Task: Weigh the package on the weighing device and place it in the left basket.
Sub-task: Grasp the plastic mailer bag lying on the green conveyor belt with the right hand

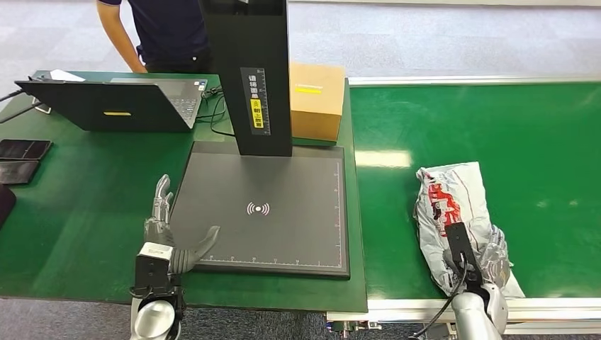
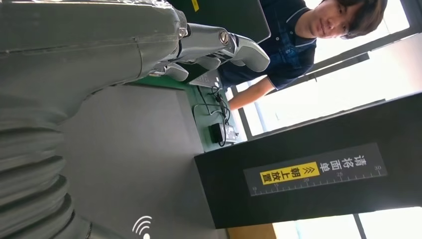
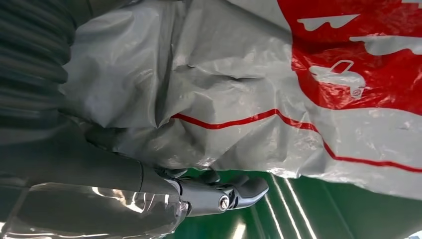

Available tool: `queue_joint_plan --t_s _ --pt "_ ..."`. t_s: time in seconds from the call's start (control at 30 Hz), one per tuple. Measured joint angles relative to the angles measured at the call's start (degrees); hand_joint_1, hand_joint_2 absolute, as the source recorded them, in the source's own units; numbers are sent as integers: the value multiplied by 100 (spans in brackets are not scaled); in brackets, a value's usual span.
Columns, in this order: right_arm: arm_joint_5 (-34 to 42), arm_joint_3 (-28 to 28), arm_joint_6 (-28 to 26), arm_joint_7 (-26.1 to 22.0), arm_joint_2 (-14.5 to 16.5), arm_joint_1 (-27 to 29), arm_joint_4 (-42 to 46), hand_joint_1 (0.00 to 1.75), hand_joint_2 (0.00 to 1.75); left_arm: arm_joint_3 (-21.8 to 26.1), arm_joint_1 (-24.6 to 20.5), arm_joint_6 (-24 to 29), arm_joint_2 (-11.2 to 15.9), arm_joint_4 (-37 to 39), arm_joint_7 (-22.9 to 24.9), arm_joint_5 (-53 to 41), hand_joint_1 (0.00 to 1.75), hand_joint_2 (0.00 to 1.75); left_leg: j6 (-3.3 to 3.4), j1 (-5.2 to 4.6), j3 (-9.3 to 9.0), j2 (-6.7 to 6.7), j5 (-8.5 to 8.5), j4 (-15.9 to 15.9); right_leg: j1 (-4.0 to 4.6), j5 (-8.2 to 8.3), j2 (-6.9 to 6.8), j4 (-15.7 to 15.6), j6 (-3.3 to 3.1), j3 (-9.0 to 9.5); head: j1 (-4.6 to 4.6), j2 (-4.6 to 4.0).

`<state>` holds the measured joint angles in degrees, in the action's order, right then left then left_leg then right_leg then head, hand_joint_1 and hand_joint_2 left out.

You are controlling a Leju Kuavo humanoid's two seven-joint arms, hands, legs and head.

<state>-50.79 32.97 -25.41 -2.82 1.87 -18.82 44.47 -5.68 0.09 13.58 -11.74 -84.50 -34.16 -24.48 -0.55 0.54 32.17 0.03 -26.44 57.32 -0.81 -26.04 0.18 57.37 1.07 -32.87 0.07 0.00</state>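
Package [image 1: 453, 212] lies at the belt's near edge, right hand [image 1: 476, 273] pressed against it, grip unclear. Left hand [image 1: 166, 237] spread beside scale [image 1: 283, 212]. Secure a firm hold before lifting.

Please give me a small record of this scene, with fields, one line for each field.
package: grey and red plastic bag lying on the green belt, right of the scale
scale: dark flat platform with black column, nothing on it
right hand: at the bag's near end; grip not clear
left hand: open, fingers spread at the platform's left edge
behind: laptop, cardboard box, a person
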Motion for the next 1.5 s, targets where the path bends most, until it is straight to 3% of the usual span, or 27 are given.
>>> queue_joint_plan --t_s 0.3,0.33,0.43,0.47,0.57,1.13,1.5 --pt "-310 30 126 76 -119 -282 -529 6 175 16 -8 -3 -13 -2 9 -16 0 175 15 1 -36 2 -5 9 0 9 1 -13 21 50 1 0" --pt "-338 29 133 82 -122 -302 -561 21 175 19 -8 -3 -14 -2 11 -17 0 175 18 1 -39 2 -4 10 0 11 1 -15 25 55 1 0" --pt "-416 27 174 89 -124 -340 -629 113 175 30 -7 -2 -16 -2 19 -17 0 175 30 1 -44 2 2 12 0 20 1 -23 37 67 1 0" --pt "-437 26 188 86 -124 -348 -645 137 175 33 -7 -1 -18 -2 21 -17 0 175 34 2 -45 2 3 12 -1 22 1 -26 41 69 1 0" --pt "-489 21 194 49 -124 -363 -681 163 175 45 -7 0 -25 -2 22 -18 0 175 46 6 -44 2 9 12 -4 31 1 -35 55 74 1 0" --pt "-543 18 -12 -238 -105 -398 -629 170 175 75 -7 -6 -39 -2 29 -24 0 175 68 4 -11 -1 18 20 -11 52 1 -54 85 59 1 0" --pt "-109 -176 -290 -874 227 -61 415 170 175 105 -6 -22 -75 -2 -1 -35 0 175 68 4 17 -4 19 19 -12 52 1 -49 85 30 2 0"
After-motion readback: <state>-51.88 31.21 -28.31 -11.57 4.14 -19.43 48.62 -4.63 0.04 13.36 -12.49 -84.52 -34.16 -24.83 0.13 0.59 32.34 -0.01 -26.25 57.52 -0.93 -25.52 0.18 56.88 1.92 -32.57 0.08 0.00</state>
